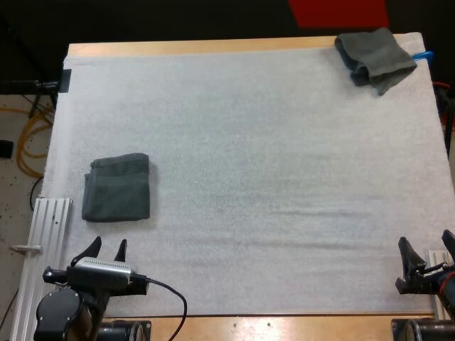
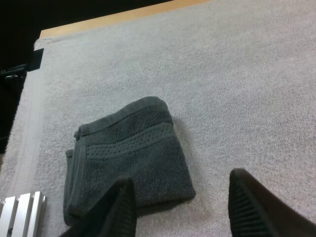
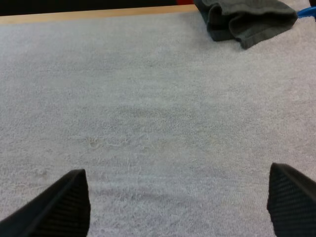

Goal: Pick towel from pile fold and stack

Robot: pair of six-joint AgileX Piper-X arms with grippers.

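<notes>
Folded towel (image 1: 116,187), dark grey-green, lies flat on the white mat (image 1: 249,142) near its left edge, just ahead of the left gripper (image 1: 109,246), whose fingers are spread wide and touch nothing. Crumpled towel (image 1: 375,58) is way off at the mat's far right corner. Right gripper (image 1: 425,245) sits at the near right edge, fingers spread apart too.
</notes>
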